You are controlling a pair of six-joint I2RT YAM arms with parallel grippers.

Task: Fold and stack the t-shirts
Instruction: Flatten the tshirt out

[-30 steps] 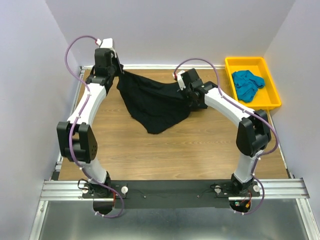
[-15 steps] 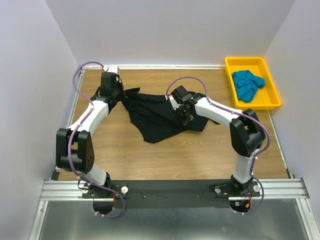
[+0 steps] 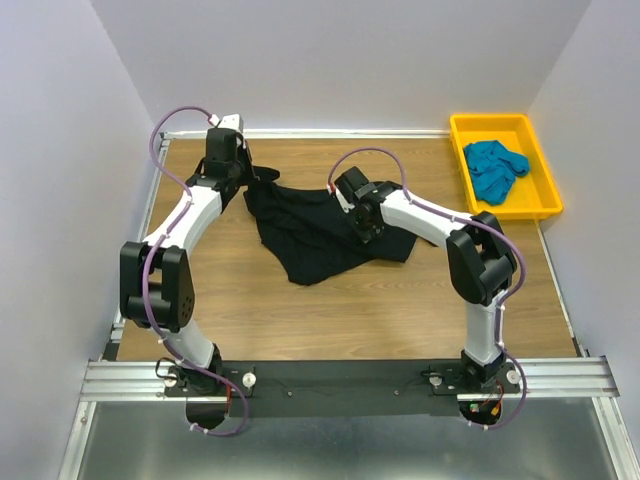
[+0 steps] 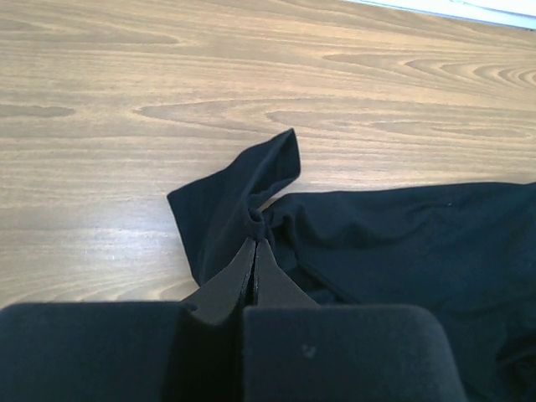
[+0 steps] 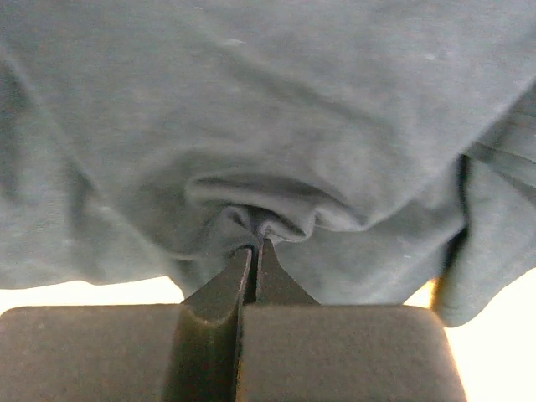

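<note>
The black t-shirt (image 3: 310,230) lies rumpled on the wooden table at the back middle. My left gripper (image 3: 245,185) is shut on its left corner; in the left wrist view the gripper (image 4: 256,241) pinches a bunched fold of the black cloth (image 4: 377,243), well above the table. My right gripper (image 3: 365,222) is shut on the shirt's right part; in the right wrist view the gripper (image 5: 254,245) pinches a puckered fold of the cloth (image 5: 268,109). The teal-blue t-shirt (image 3: 495,168) lies crumpled in the yellow tray.
The yellow tray (image 3: 538,203) stands at the back right corner of the table. A white wall runs close behind the table's back edge (image 3: 330,133). Bare wooden tabletop (image 3: 330,310) lies in front of the black shirt.
Both grippers have come down from holding the black shirt hanging in the air; the shirt now lies on the table. The right gripper has moved back towards me; the left gripper has shifted slightly back.
</note>
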